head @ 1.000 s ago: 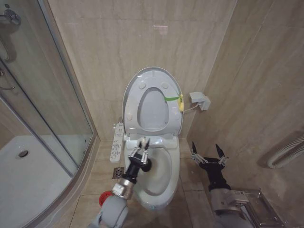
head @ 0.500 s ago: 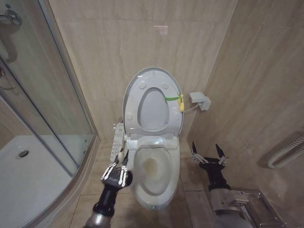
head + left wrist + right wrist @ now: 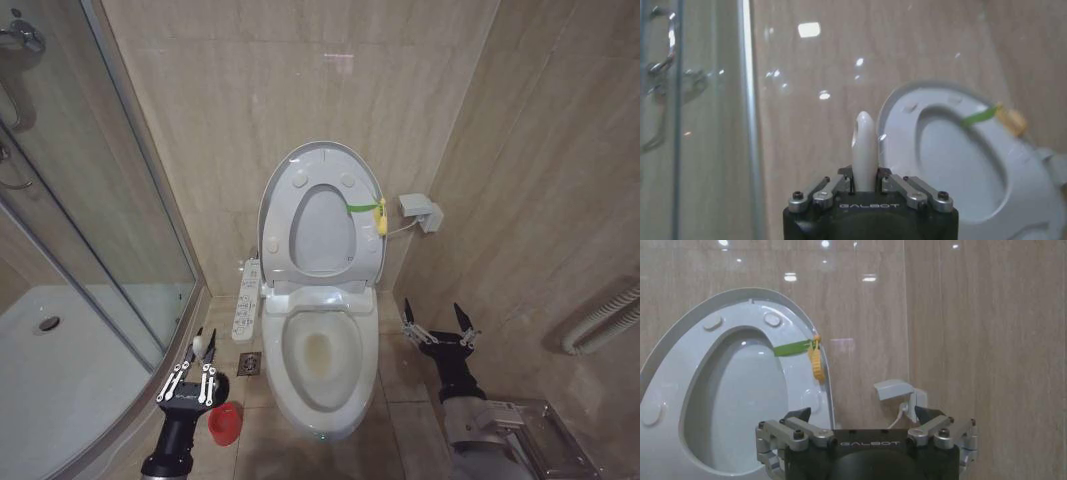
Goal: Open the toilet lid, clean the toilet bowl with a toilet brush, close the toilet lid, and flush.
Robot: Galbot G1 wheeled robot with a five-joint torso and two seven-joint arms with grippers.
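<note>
Two grippers are in play, but one does the work: the left gripper (image 3: 190,379) hangs low over the floor tiles beside the shower glass (image 3: 90,200), its fingers pinched on the white handle of the toilet brush (image 3: 865,150), whose tip pokes up between them. Just beside and below it, toward the toilet, stands the red holder cup (image 3: 225,423); whether the bristle head is already in the cup cannot be told, since the arm hides it. Farther off on that same side sits the toilet bowl (image 3: 322,362), open, a yellowish stain at its bottom, with the toilet lid (image 3: 318,165) and seat both tipped up against the wall. The step in hand looks like seating the brush in its holder. To do it well, keep the handle upright, line the head over the cup's mouth, lower straight and let go only once the cup bears it, or the light cup may tip. The right gripper (image 3: 438,326) waits with fingers spread, beyond the bowl's other flank.
</note>
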